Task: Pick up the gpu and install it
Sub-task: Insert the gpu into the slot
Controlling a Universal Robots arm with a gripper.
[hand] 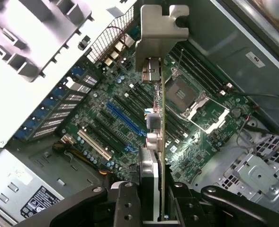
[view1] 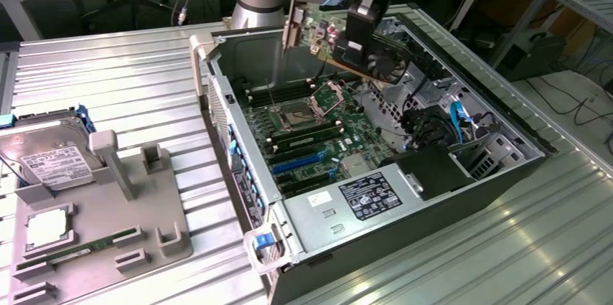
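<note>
One gripper (hand: 151,201) clamps the gpu (hand: 154,123) over the motherboard (hand: 130,90), its long edge skewed against the blue PCIe slot (hand: 125,119) below.

Hand (view1: 358,45) seemingly holds gpu (view1: 323,34) above open case (view1: 507,115).

The gpu (view1: 326,39) has a matt silver metal bracket (hand: 160,33).

Hard drive (view1: 48,158) and memory stick (view1: 82,251)
</note>
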